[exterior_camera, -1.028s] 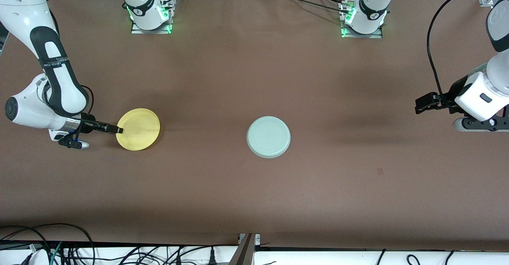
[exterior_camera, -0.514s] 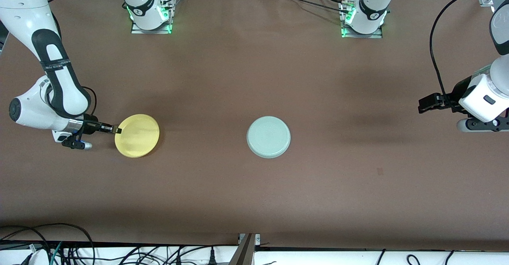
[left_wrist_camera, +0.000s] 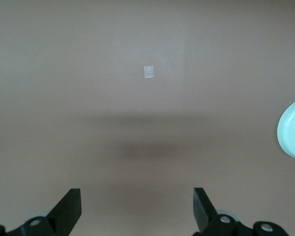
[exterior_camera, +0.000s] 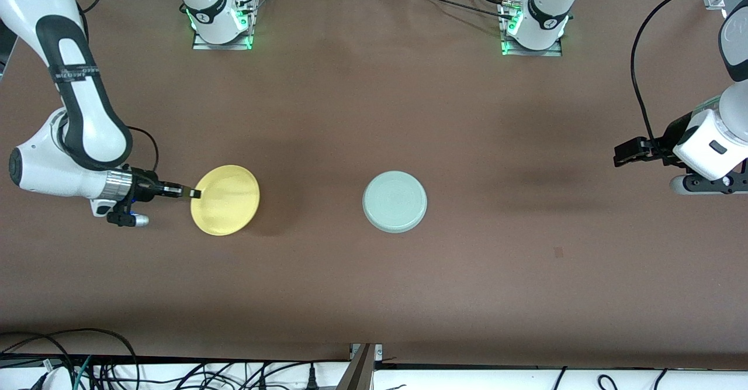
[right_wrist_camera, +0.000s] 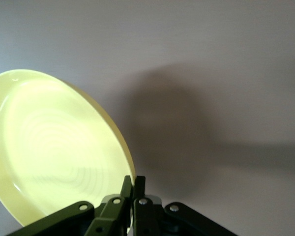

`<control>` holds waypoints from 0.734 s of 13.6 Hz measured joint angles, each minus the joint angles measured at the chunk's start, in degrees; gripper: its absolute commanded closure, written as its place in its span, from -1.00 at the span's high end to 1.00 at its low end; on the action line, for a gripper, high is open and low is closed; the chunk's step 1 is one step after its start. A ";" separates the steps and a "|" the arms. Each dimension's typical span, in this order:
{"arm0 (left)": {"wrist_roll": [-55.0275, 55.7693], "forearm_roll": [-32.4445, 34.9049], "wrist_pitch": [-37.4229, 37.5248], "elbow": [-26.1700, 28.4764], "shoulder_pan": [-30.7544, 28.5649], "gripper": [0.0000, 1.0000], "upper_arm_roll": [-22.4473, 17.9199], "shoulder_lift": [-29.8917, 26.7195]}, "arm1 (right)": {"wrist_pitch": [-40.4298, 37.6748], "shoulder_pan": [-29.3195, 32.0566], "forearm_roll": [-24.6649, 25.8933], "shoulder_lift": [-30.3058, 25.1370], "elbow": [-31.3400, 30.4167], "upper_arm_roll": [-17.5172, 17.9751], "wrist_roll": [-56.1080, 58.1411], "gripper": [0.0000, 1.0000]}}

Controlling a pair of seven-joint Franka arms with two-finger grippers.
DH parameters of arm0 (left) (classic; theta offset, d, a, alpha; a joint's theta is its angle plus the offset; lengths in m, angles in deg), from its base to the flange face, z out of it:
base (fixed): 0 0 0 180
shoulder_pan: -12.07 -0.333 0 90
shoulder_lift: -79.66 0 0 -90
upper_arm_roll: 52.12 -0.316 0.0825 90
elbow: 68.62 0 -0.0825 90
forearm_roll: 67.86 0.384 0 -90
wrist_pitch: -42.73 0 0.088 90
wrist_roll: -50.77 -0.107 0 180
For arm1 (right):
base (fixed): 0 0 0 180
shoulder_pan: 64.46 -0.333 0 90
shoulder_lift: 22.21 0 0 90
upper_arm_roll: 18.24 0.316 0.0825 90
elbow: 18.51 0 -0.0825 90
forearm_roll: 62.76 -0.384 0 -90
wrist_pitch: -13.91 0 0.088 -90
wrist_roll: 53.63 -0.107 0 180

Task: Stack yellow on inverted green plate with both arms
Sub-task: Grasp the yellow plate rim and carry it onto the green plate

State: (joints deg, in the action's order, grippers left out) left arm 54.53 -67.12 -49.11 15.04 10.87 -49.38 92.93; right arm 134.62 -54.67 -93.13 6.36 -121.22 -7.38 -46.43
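Observation:
The yellow plate hangs tilted above the table toward the right arm's end, casting a shadow beside it. My right gripper is shut on its rim; the right wrist view shows the plate clamped between the closed fingers. The pale green plate lies upside down at the table's middle, ringed underside up; its edge shows in the left wrist view. My left gripper is open and empty, waiting above the table at the left arm's end, fingers wide apart.
Brown cloth covers the table. A small pale tape square lies on it, seen in the left wrist view. The arm bases stand along the edge farthest from the front camera. Cables hang by the nearest edge.
My right gripper has lifted the yellow plate off the table and carried it a little toward the green plate. The left gripper drew back slightly, then held still.

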 measured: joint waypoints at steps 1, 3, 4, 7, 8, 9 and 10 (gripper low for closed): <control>0.00 0.00 0.00 0.00 -0.01 1.00 0.01 0.01 | 0.82 -1.57 -0.06 0.07 1.03 1.88 -4.05 -1.00; 0.00 0.00 0.00 -0.01 -0.04 1.00 0.00 0.06 | 5.10 -8.35 -0.10 0.58 2.91 3.27 -13.81 -1.00; 0.00 0.00 0.00 -0.01 -0.05 1.00 -0.01 0.07 | 8.03 -13.10 -0.09 1.08 3.89 3.37 -19.96 -1.00; 0.00 0.00 0.00 -0.04 -0.05 1.00 0.00 0.11 | 18.37 -27.07 2.52 4.27 6.66 3.30 -37.73 -1.00; 0.00 0.00 0.00 -0.04 -0.05 1.00 0.01 0.12 | 20.59 -30.27 4.67 5.86 7.62 3.22 -42.31 -1.00; 0.00 -0.01 0.00 -0.04 -0.05 1.00 0.01 0.12 | 21.54 -32.66 7.47 7.65 8.88 3.04 -45.92 -1.00; 0.00 -0.01 0.00 -0.04 -0.05 1.00 0.01 0.12 | 21.86 -34.39 10.54 9.52 10.24 2.83 -48.53 -1.00</control>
State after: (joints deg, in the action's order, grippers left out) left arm 54.53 -67.12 -49.12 14.99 10.81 -49.37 93.05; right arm 156.48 -89.07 -82.59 15.88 -110.98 -4.56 -94.96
